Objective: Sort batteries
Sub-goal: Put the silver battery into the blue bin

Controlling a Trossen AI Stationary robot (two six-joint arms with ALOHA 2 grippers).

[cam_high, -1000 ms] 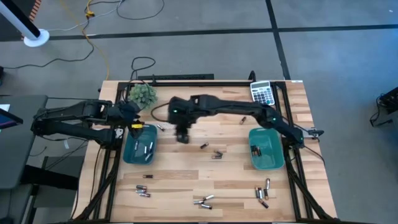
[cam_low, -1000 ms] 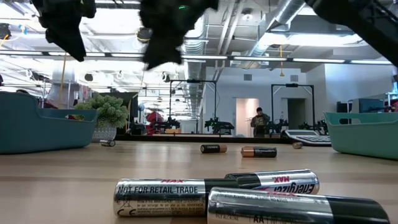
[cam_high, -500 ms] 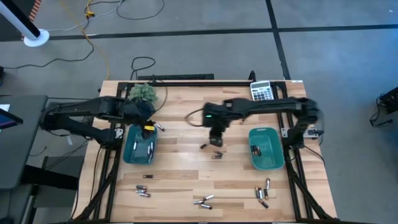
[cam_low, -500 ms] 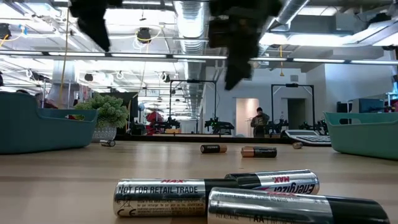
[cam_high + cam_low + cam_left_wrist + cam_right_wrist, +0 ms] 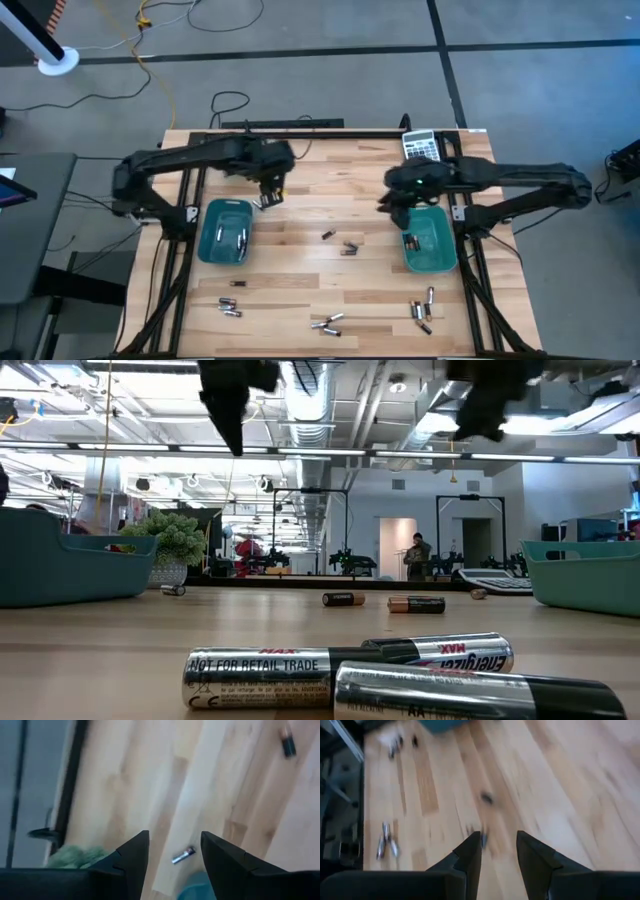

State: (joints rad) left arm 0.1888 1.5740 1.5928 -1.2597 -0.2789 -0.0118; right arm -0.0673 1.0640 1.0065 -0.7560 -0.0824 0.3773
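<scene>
Nearest in the low view, three batteries [image 5: 340, 670] lie side by side on the desk [image 5: 120, 640]; from above, more loose groups sit along the near edge [image 5: 328, 322], [image 5: 424, 308], [image 5: 228, 305]. A pair lies mid-desk [image 5: 348, 248] with one more just beside it [image 5: 327, 235]. Left bin [image 5: 225, 231] holds a few cells; right bin [image 5: 429, 238] holds a couple near its left wall.

Right arm reaches in from the right, elbow out past the desk edge, forearm running leftward; right hand [image 5: 396, 200] hangs above the desk at the right bin's far-left corner. Fingers [image 5: 470, 855] parted, nothing between them.

Left arm arcs from the left side across the far part of the desk; left hand [image 5: 270, 188] is raised just beyond the left bin's far-right corner, over a single battery [image 5: 258, 203]. Fingers [image 5: 137, 852] spread, empty.

Farther back: plant [image 5: 175, 540] at far left, calculator [image 5: 422, 148] at far right corner. A person [image 5: 418, 555] stands in the room behind.
</scene>
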